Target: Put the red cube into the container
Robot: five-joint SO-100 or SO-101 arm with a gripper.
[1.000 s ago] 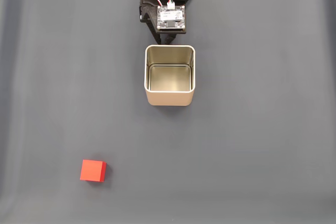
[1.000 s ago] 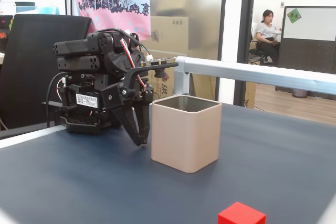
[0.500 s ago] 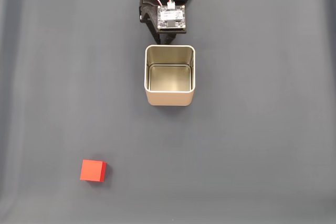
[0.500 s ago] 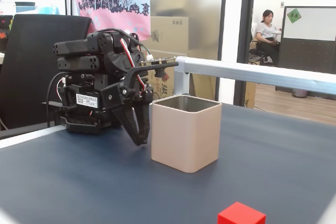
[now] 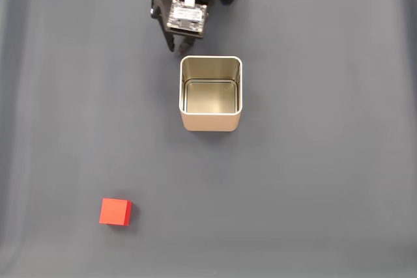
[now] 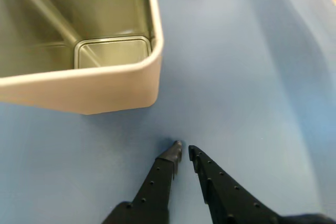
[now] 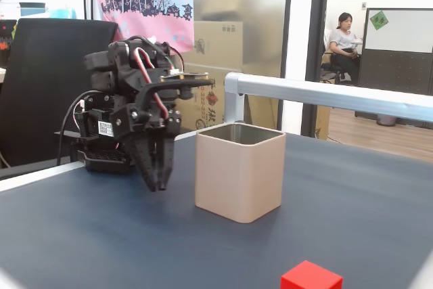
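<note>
Top-down fixed view: the gripper (image 5: 179, 49) points down at the dark table (image 5: 326, 180) just beside the upper-left corner of the container (image 5: 210, 122), while the red cube (image 5: 115, 211) lies well apart near the lower left. Wrist view: the two black fingers (image 6: 157, 182) are nearly closed, with a thin gap at the tips, and hold nothing. Side fixed view: the gripper (image 7: 158, 184) hangs left of the container (image 7: 238, 175), the cube (image 7: 310, 279) at the bottom edge.
</note>
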